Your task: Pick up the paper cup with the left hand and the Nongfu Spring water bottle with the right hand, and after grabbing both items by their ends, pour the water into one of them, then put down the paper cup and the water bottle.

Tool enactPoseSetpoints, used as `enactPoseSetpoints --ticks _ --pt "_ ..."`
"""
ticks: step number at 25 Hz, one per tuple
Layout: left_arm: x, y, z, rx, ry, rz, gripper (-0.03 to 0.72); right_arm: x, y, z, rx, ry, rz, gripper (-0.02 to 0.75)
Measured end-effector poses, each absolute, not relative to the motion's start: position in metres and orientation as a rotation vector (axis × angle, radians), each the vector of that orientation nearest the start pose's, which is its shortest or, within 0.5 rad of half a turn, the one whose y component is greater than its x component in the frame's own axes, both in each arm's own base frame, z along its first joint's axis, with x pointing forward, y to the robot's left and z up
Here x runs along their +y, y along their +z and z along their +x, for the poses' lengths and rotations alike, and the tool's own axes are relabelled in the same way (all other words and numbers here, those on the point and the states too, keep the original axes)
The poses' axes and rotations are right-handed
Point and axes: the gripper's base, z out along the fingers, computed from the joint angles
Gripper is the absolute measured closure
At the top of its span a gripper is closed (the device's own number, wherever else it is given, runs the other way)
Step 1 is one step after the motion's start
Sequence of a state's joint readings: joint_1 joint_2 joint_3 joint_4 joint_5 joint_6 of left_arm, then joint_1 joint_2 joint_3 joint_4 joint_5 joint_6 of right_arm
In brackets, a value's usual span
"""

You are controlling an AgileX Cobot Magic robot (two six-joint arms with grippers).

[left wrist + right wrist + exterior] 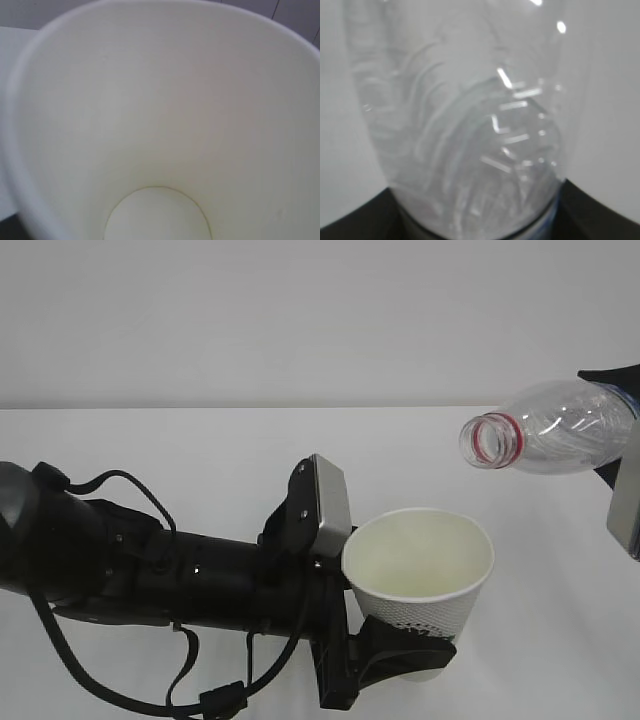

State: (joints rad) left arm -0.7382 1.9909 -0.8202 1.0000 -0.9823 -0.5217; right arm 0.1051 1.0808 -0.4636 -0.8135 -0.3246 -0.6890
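Here, over the white worktop, my left arm reaches in low, its end effector clamped around the lower part of the upright paper cup. My right end effector grips the Nongfu Spring water bottle by its base, lying nearly level, mouth above and right of the cup's rim.
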Motion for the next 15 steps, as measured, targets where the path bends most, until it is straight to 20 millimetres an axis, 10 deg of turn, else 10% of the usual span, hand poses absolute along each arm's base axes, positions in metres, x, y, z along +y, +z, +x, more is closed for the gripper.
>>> enactPoseSetpoints --ticks 15 --pt "-0.2807 0.1283 0.2139 1.507 -1.115 1.342 0.143 0.0446 0.2629 0.2111 1.153 -0.769 -1.453 0.311"
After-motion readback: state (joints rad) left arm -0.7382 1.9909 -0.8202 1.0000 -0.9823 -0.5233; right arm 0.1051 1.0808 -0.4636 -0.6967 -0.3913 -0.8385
